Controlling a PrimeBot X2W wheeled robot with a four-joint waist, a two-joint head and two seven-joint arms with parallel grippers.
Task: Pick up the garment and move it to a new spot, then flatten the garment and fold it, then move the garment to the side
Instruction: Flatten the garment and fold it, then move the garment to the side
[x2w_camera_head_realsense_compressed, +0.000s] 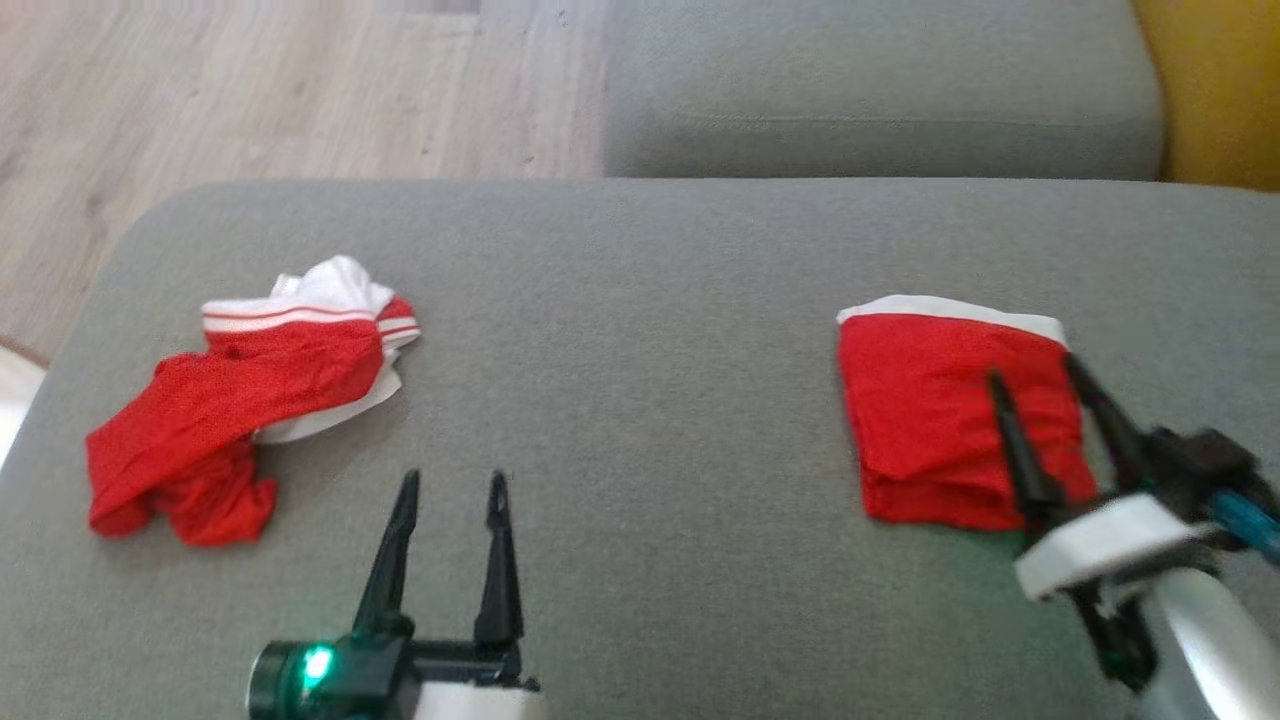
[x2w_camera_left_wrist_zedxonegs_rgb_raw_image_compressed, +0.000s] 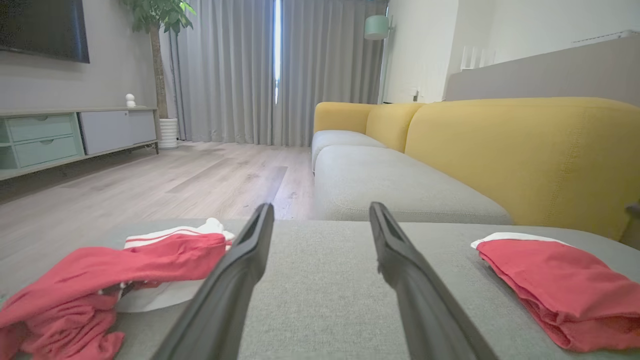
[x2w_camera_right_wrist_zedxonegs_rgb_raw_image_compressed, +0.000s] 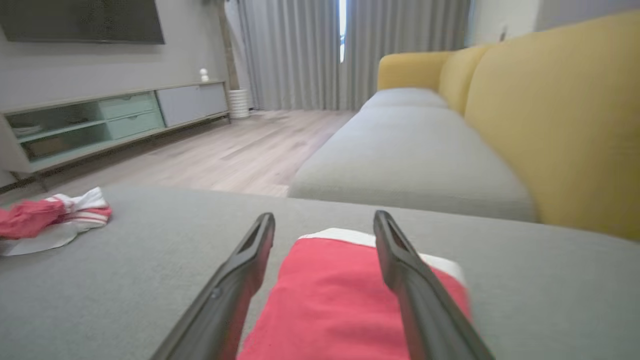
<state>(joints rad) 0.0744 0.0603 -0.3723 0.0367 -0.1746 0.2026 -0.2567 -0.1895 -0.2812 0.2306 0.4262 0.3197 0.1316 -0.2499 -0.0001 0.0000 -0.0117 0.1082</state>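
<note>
Seems at the last step on the grey seat (x2w_camera_head_realsense_compressed: 640, 260), with the folded red garment (x2w_camera_head_realsense_compressed: 950, 420) laid at its right under the spread-open right gripper (x2w_camera_head_realsense_compressed: 1032, 369), left gripper (x2w_camera_head_realsense_compressed: 453, 477) likewise spread and empty; next, lift clear without snagging it.
</note>
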